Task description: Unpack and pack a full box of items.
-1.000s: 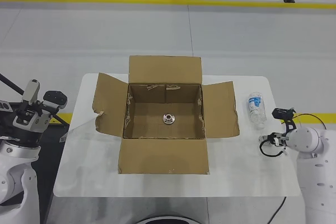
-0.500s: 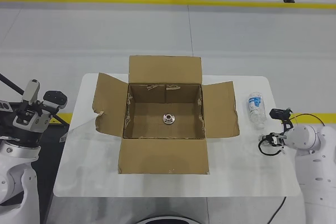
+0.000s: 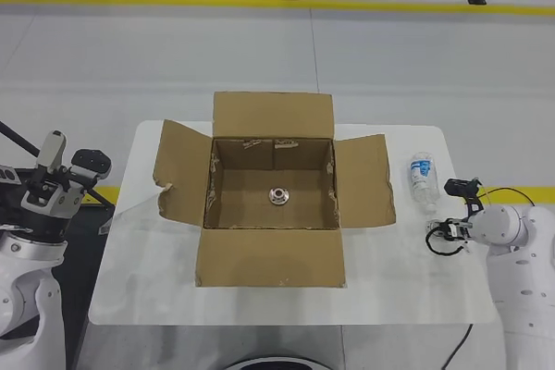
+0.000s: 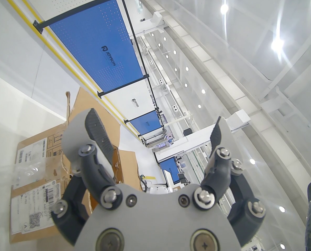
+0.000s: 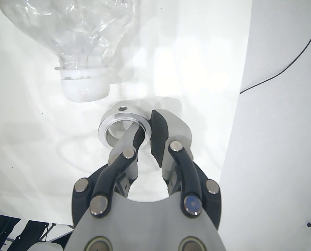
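An open cardboard box (image 3: 272, 199) stands mid-table with its flaps spread, and a small metal part (image 3: 277, 195) lies on its floor. A clear plastic bottle (image 3: 424, 179) with a white cap (image 5: 84, 88) lies on the table right of the box. Just below it my right gripper (image 5: 145, 134) is closing on a silver metal ring (image 5: 124, 129), one finger inside the ring and one outside its wall. In the top view that gripper (image 3: 441, 233) is low over the table's right side. My left gripper (image 4: 158, 131) is open and empty, off the table's left edge, pointing upward.
The white table (image 3: 166, 296) has bare surface in front of the box and along its left side. A black cable (image 5: 288, 63) trails off the table's right edge. The box's outer wall with labels (image 4: 37, 178) is beside the left gripper.
My right gripper has shifted slightly left, toward the box, low over the table. The left arm has not moved.
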